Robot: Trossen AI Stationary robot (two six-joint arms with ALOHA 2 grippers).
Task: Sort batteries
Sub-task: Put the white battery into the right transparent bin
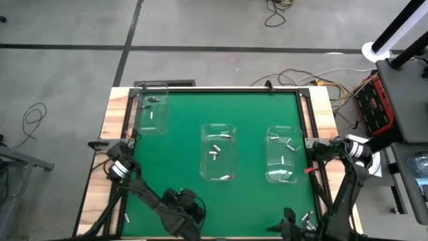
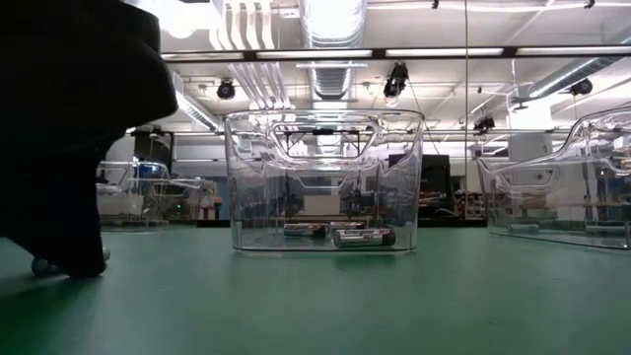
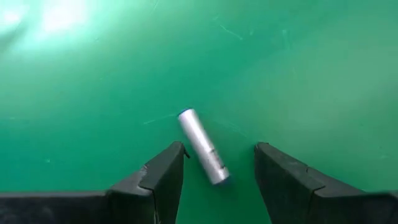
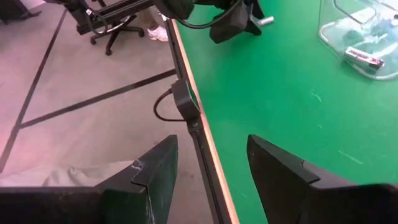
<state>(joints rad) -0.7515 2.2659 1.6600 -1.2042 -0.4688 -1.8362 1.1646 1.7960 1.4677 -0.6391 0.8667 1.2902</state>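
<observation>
A silvery battery [image 3: 204, 147] lies flat on the green mat near the table's front edge. My left gripper [image 3: 220, 149] is low over it and open, one finger on each side of the battery's near end, touching nothing. In the low view it is the dark mass [image 2: 69, 148] above the battery [image 2: 44, 264]. My right gripper [image 4: 211, 142] is open with nothing between its fingers at the front right [image 1: 292, 222], pointing along the table's near edge. Batteries [image 2: 360, 237] lie on the floor of the middle clear bin [image 1: 219, 152].
A second clear bin [image 1: 284, 154] holding batteries stands to the right of the middle one. A third [image 1: 150, 110] is at the far left corner. A few loose batteries [image 1: 307, 217] lie beside my right gripper. Bare mat stretches between the bins and the front edge.
</observation>
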